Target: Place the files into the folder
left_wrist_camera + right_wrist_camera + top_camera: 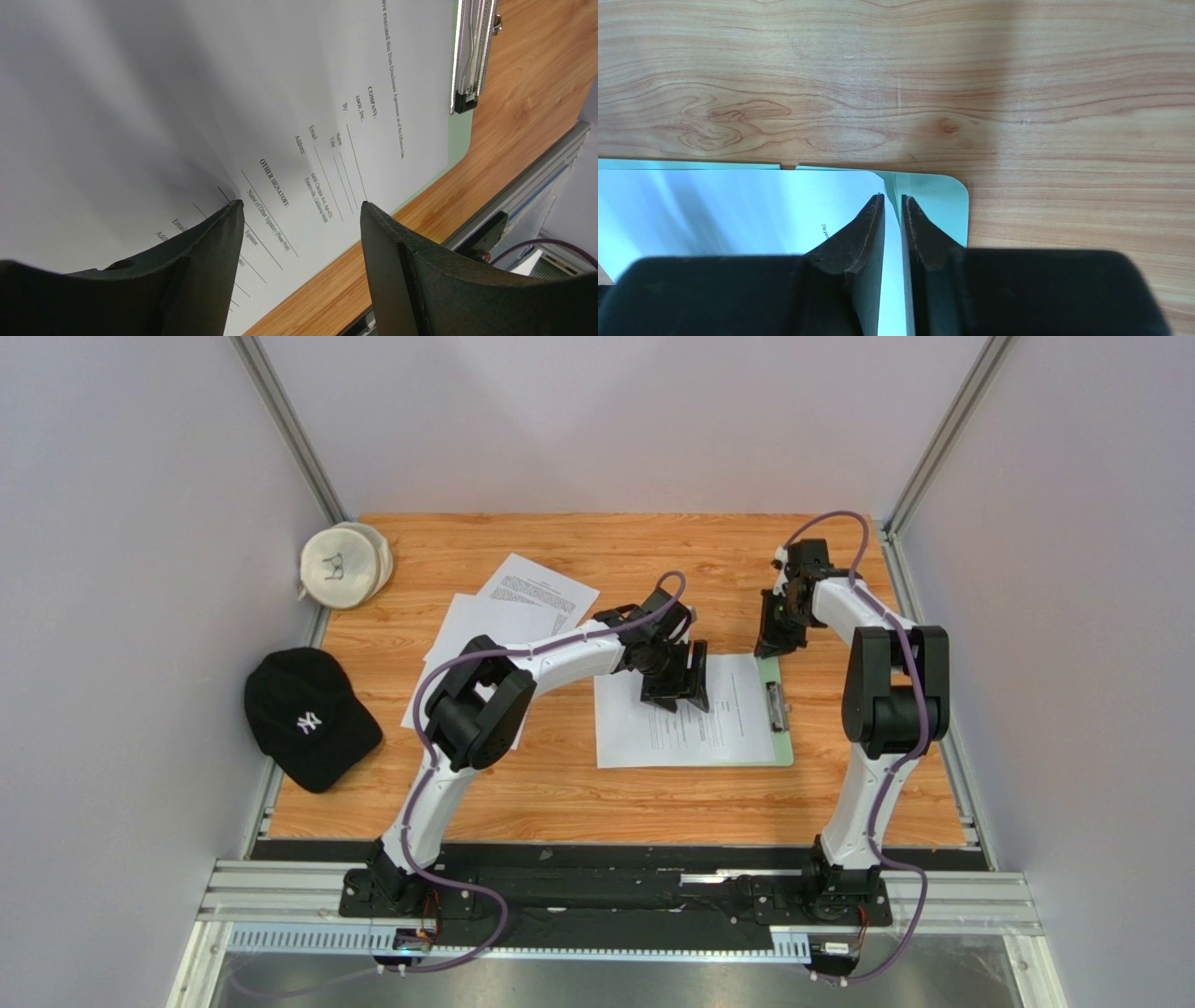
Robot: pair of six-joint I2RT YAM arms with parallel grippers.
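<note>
Well, room first: broad bare counter [561,798] on the near side of the folder [784,742], and a bare band on the far side up to the back wall [603,420]. To the right, a wide stretch of wood before the rail [968,805]. To the left, beyond the left arm [477,707], loose sheets [522,599] overlapping, fanned toward the far left corner.

Over the sheet [659,735] on the folder, left fingers [676,689], spread apart, nothing between them but paper below; one tip down at the paper, touching or just off, cannot tell. At the folder's far right corner, right fingers [773,637], almost pressed together, a thin slit left; cannot tell whether pinching the sheet's edge.

Folder right of centre, flat, pale green, corners rounded, metal clip [776,707] at the right short edge. Sheet white, black print with signature lines, covering nearly all the green; green showing only along the right edge and corners. Sheet's right edge at the clip, under or just beside it, cannot tell.

Counter of light grained wood, grey walls on three sides. Black cap [309,717] at the left edge, white round thing [344,564] in the far left corner.
</note>
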